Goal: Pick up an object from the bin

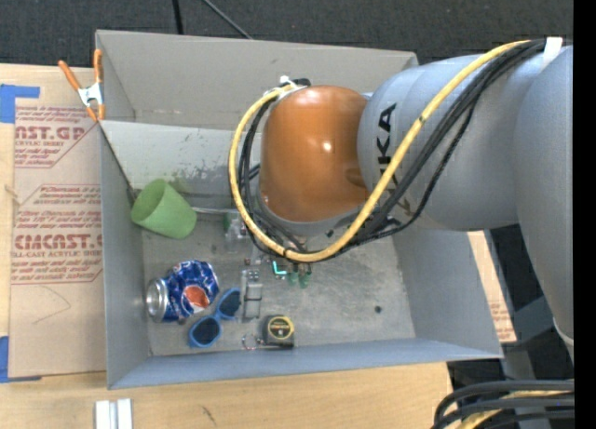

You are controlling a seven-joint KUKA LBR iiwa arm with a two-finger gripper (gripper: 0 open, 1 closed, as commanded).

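Hand point(267, 274), open or clenched I cannot tell, hangs with the yellow tape measure point(277, 328) just beside it, crushed blue can point(182, 292) farther

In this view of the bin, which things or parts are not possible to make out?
1. Bin floor under the orange wrist cover: camera view, hidden by the arm.
2. Small grey bits beside the green cup: camera view, too small to name.
3. Crushed blue can: camera view, print too crumpled to read.
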